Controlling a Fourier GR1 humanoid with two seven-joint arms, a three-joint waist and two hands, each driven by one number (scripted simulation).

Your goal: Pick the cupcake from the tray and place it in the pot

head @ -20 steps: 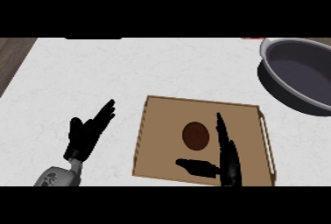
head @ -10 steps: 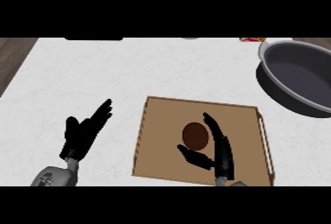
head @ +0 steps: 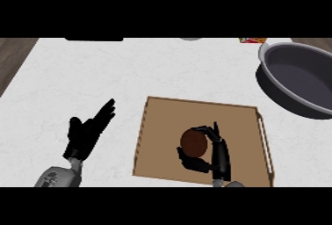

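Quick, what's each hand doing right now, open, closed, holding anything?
Left hand: open, fingers straight, held above the counter left of the tray, holding nothing.
Right hand: fingers and thumb curled round the cupcake on the tray.

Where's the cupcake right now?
The cupcake is on the tray, left of its centre in the head view, with the right hand curled round it. The pot sits apart at upper right.
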